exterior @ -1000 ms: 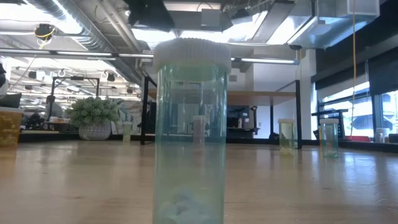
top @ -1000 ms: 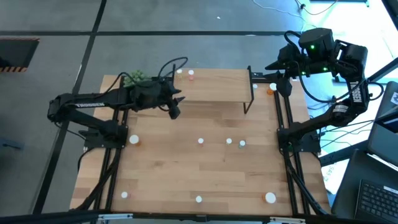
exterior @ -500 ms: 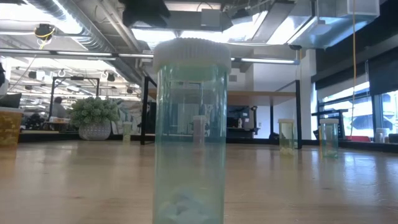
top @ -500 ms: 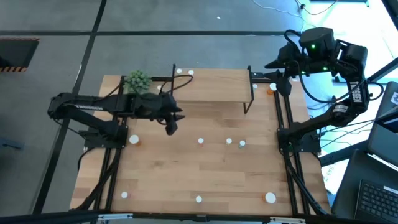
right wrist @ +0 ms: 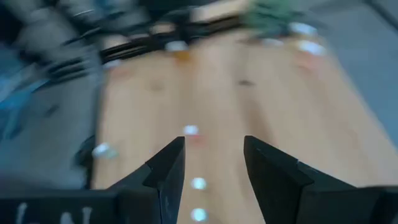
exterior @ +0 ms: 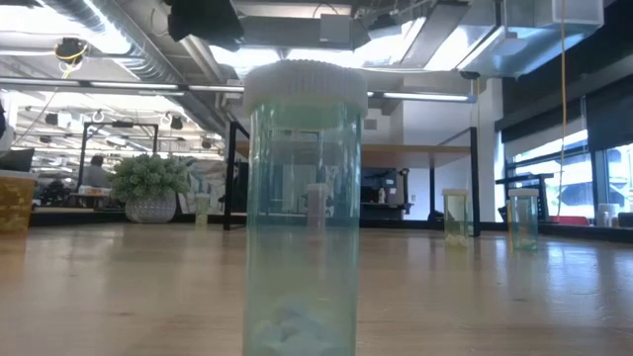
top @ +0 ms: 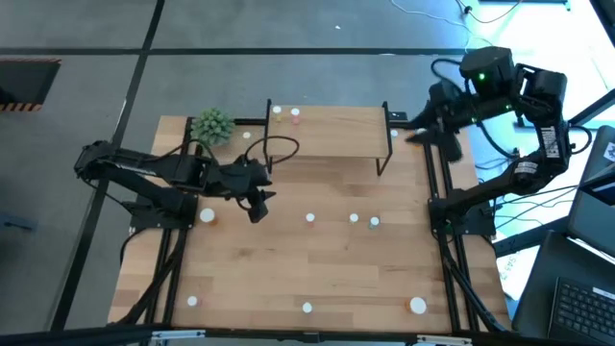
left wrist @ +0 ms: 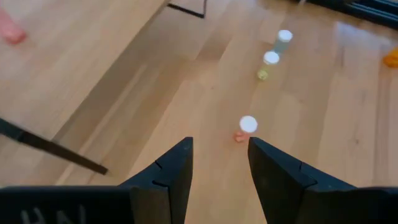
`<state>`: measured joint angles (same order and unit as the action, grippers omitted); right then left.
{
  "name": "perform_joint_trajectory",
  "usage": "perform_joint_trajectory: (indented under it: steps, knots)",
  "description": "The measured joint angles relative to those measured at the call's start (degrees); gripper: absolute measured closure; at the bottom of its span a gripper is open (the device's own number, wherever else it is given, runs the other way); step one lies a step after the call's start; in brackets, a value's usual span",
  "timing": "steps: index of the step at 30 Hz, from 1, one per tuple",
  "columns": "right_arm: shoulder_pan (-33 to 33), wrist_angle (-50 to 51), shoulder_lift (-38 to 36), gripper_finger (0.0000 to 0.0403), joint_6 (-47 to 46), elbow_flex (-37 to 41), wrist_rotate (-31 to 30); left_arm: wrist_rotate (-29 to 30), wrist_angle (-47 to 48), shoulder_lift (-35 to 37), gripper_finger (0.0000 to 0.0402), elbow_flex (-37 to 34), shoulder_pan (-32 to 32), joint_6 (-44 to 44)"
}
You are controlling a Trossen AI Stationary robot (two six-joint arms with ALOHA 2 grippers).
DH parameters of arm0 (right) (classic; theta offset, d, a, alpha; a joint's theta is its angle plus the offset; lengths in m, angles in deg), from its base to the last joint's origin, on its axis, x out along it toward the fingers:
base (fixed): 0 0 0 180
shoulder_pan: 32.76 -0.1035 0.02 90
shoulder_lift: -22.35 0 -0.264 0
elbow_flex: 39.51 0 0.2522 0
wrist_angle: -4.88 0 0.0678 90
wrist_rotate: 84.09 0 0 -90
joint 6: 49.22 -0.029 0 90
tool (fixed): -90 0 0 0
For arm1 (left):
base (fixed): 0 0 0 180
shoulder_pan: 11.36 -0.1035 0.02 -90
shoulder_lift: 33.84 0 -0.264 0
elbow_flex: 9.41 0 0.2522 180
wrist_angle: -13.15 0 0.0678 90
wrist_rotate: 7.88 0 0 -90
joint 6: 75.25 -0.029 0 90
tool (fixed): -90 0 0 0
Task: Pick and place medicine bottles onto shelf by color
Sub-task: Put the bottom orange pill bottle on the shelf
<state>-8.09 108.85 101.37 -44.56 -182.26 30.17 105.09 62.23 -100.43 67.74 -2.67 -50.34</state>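
Left gripper has pulled away from the shelf over the last second and now hangs over the desk's left-middle, fingers spread with nothing between them. In the left wrist view the pink bottle stands just ahead of the fingertips, with a yellowish one and a pale green one in a row farther on. I judge the left arm has finished at the shelf and is lining up on the pink bottle.

Right gripper has swung too: it now sits lower along the desk's right edge, beside the shelf's right legs. Its fingers stand apart and empty in the right wrist view; that view is smeared, so the arm is likely mid-swing.

On the shelf, near its far-left corner, two small bottles stand side by side. Most of the sorting is not yet done.

Bottles on the desk:
- white cap with orange body near the left edge
- three small ones mid-desk
- one at the near-left corner
- one at the near edge, centre
- a larger one at the near-right corner

The low view is filled by one clear bluish bottle right at the camera.

Room: the desk's middle is wide open around the pink bottle. The plant sits at the far-left corner, clear of the left arm. The tight spots are the shelf's black legs and the right edge where the right arm hangs.
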Motion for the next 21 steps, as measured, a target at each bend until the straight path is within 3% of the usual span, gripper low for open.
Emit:
perform_joint_trajectory:
  steps: [4, 13, 21]
  knots:
    - [-5.79, -0.27, 0.00, 0.0235, 6.13, 0.00, 2.55, 0.02, 0.09, 0.00, 0.0253, 0.00, 1.65, -1.68]
    - [-19.88, -0.21, 4.04, 0.0235, -0.03, 0.00, -12.47, 0.06, 0.14, 0.24, 0.0253, 0.00, 2.78, -1.60]
    - [-22.21, -0.21, 9.52, 0.0235, -5.11, 0.00, -13.54, -1.48, 4.51, 0.33, 0.0253, 0.04, 2.77, 0.69]
